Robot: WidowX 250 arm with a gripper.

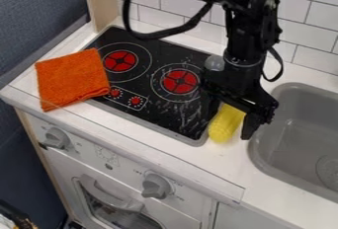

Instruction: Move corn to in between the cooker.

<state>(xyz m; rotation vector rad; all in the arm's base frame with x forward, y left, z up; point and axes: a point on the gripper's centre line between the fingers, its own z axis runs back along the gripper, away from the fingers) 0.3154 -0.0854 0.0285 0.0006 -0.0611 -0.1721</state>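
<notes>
The corn is bright yellow, a plump, rounded piece with a blunt lower end and a faintly bumpy surface. Its yellow is lighter along the upper face and deeper toward the lower end. It leans at a slant, the lower end pointing down and a little left in the camera view, while its upper end is hidden beneath the black claw. The claw seems to be grasping the corn, one finger on each side of it, though the dark parts overlap too much to be certain of the contact.

The corn is seen at the right edge of the black cooker, near its front right corner, and partly against the white strip of tabletop between the cooker and the grey sink. Whether it touches the surface below cannot be told.

The cooker has two red-centred burner rings and two small red dials, with pale streaks on the black near the corn. An orange cloth lies across its left front corner and onto the tabletop. A grey, rounded part of the arm's wrist shows over the cooker's back right.
</notes>
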